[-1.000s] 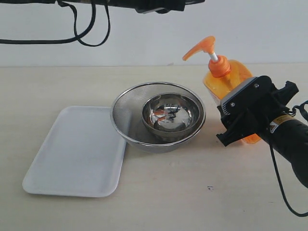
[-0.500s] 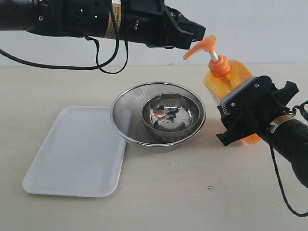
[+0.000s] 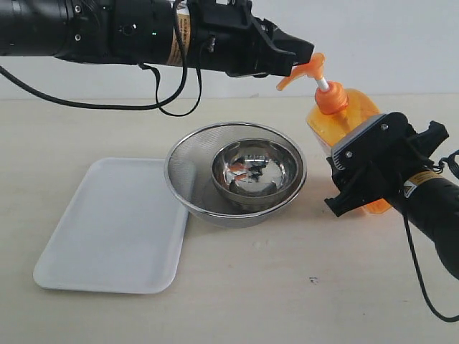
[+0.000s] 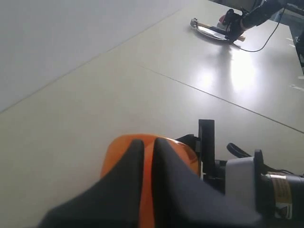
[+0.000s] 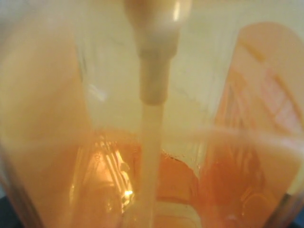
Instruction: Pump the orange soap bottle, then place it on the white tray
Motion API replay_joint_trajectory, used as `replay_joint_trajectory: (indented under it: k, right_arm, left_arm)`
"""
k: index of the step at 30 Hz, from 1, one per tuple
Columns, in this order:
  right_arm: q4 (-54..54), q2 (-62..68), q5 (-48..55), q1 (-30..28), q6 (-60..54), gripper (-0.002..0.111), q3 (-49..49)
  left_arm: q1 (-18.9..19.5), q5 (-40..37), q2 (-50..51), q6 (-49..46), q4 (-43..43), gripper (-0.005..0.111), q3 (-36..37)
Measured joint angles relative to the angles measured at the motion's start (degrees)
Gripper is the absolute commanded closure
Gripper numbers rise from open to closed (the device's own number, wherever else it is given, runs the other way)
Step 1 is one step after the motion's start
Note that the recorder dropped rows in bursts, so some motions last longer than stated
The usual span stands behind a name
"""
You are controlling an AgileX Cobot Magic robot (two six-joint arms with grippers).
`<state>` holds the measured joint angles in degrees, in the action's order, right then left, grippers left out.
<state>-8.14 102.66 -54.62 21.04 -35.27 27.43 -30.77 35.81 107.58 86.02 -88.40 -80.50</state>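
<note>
The orange soap bottle stands tilted at the table's right, and my right gripper is shut on its body. In the right wrist view the translucent bottle with its dip tube fills the frame. My left gripper reaches across from the left, shut, its tips resting on top of the orange pump head. The left wrist view shows the two shut fingers lying over the pump head. The white tray lies flat at the left.
A round steel mesh strainer with a smaller steel bowl inside sits between the tray and the bottle. The left arm's cable hangs over the back of the table. A back wall stands behind the table.
The left arm has come in from the upper left and its shut tips now sit on the pump head. The bottle and right gripper have shifted slightly to the right.
</note>
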Motion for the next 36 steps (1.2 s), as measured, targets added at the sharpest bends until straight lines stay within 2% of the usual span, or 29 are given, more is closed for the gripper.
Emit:
replay_joint_trajectory:
  k: [36]
  right_arm:
    - [-1.48,0.0,0.1,-0.33,-0.68,0.108,0.0]
  left_arm:
    - [-0.48,1.35,2.99,-1.11,4.03,0.102,-0.74]
